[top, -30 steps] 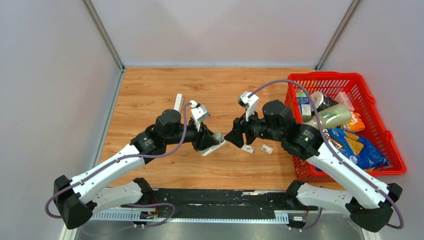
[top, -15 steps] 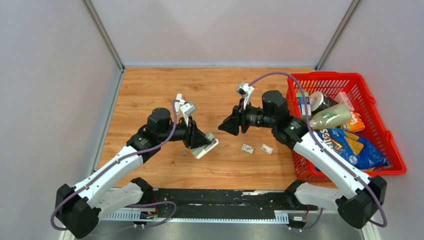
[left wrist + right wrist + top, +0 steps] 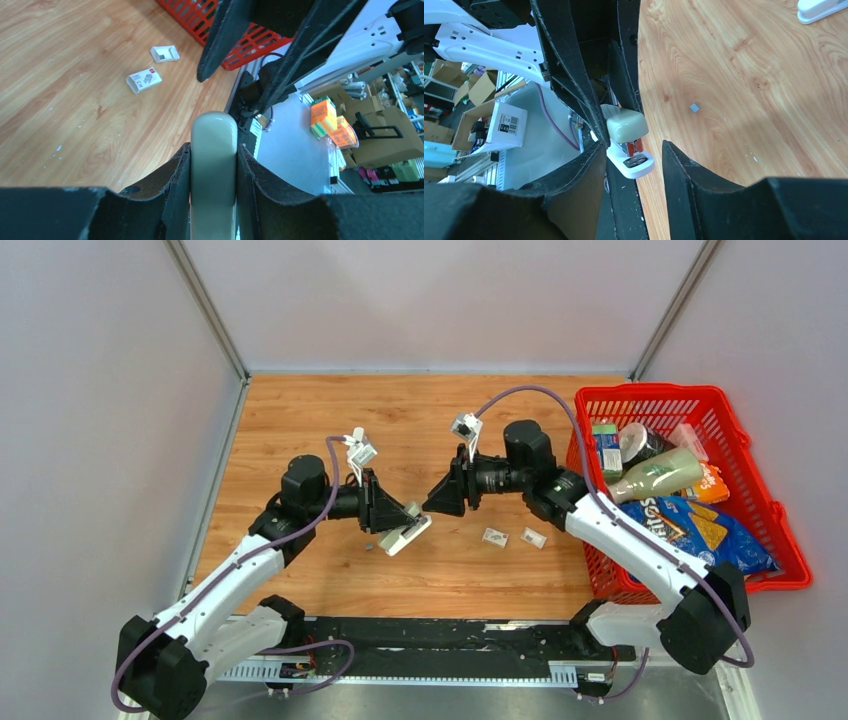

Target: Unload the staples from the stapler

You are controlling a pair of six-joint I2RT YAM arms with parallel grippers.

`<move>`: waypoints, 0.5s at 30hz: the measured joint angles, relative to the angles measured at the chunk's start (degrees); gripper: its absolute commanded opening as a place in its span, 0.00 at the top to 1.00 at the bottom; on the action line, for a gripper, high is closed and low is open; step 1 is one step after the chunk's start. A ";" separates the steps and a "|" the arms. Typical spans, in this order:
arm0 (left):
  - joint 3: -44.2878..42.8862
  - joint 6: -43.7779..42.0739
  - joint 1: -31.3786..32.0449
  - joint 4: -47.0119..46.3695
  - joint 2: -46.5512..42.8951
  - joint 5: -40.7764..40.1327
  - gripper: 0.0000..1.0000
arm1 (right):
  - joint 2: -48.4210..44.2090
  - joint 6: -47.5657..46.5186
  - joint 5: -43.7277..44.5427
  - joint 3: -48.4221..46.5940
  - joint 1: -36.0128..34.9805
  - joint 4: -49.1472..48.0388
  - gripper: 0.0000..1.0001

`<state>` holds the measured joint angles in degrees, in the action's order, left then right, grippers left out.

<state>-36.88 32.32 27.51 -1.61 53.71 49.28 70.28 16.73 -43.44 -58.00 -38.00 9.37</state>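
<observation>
My left gripper (image 3: 397,521) is shut on a stapler (image 3: 407,534) with a beige top and a white base, held tilted well above the table. The left wrist view shows its beige top (image 3: 213,150) pinched between my fingers. My right gripper (image 3: 434,501) is open and empty, facing the stapler's front end from the right, a short gap away. In the right wrist view the stapler (image 3: 626,127) lies just beyond my open right gripper (image 3: 634,150). A tiny grey staple strip (image 3: 369,547) lies on the table left of the stapler and also shows in the right wrist view (image 3: 694,107).
Two small white printed boxes (image 3: 495,536) (image 3: 533,537) lie on the wood right of the grippers. A red basket (image 3: 742,440) full of groceries stands at the right. A second white stapler (image 3: 821,7) lies farther back, mostly hidden in the top view.
Both arms have shifted left. My left gripper carried the stapler left and slightly lower. My right gripper followed it left, away from the white boxes, and is closing.
</observation>
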 measured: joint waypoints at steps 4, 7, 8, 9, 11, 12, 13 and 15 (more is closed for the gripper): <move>0.48 1.31 -0.52 -2.03 -0.07 1.77 1.00 | 1.92 -0.04 -2.01 0.00 0.00 -1.07 0.53; 0.66 2.03 -0.98 -2.82 -0.07 2.49 1.00 | 3.37 -0.04 -3.23 0.00 0.00 -1.55 0.56; 0.68 2.14 -1.09 -3.10 -0.07 2.69 1.00 | 3.82 -0.02 -3.76 0.00 0.00 -1.60 0.57; 0.72 2.19 -1.20 -3.39 -0.07 2.73 1.00 | 4.20 -0.02 -4.31 0.00 0.00 -1.60 0.57; 0.74 2.32 -1.44 -3.74 -0.07 2.86 1.00 | 4.55 -0.02 -5.18 0.00 0.00 -1.64 0.57; 0.74 2.36 -1.57 -3.93 -0.07 2.95 1.00 | 4.66 -0.02 -5.60 0.00 0.00 -1.75 0.57; 0.74 2.38 -1.66 -4.07 -0.09 3.06 1.00 | 4.74 -0.02 -6.05 0.00 0.00 -1.92 0.57; 0.74 2.47 -1.70 -4.28 -0.11 3.19 1.00 | 4.85 0.07 -6.82 0.00 0.00 -2.40 0.60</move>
<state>-36.14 34.79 25.80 -5.89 53.60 52.47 75.13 16.80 -50.26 -58.00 -38.00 6.96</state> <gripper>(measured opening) 0.412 0.430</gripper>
